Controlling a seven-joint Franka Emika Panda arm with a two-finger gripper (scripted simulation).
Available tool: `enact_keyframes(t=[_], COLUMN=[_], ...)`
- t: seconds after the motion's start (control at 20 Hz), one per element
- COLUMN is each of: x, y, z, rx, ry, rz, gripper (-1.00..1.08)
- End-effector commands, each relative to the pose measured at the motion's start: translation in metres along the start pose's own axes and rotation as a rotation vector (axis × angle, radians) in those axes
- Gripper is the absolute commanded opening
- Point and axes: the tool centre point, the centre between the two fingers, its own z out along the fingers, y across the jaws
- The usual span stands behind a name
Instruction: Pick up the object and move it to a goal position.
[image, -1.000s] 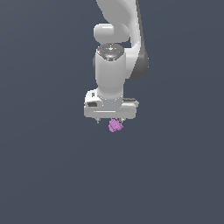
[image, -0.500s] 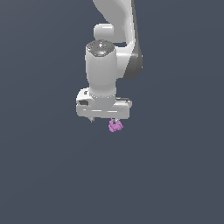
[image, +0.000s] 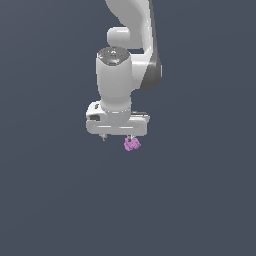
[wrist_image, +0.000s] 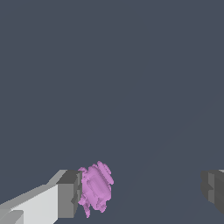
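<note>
The object (image: 132, 145) is a small, lumpy purple-pink thing on the dark grey floor. In the exterior view it sits just under the fingertip on that view's right. My white gripper (image: 116, 138) hangs straight down over it and is open. In the wrist view the object (wrist_image: 95, 189) lies right against the inner face of one finger (wrist_image: 68, 194). The other finger (wrist_image: 214, 190) stands far off across a wide gap. The gripper (wrist_image: 141, 192) is not closed on the object.
A plain dark grey floor (image: 200, 200) fills both views. The white arm (image: 130, 30) rises above the gripper to the exterior view's top edge.
My gripper has shifted towards the exterior view's left. The object stayed where it was, so it now sits under the fingertip on that view's right instead of near the middle.
</note>
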Motion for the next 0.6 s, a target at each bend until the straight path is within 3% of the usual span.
enact_keyframes(t=[0.0, 0.55], x=[-0.003, -0.037], y=[-0.002, -0.026], z=[0.005, 0.047], rx=[0.001, 0.015], ry=[-0.005, -0.045], rz=[-0.025, -0.276], gripper=[1.00, 1.00])
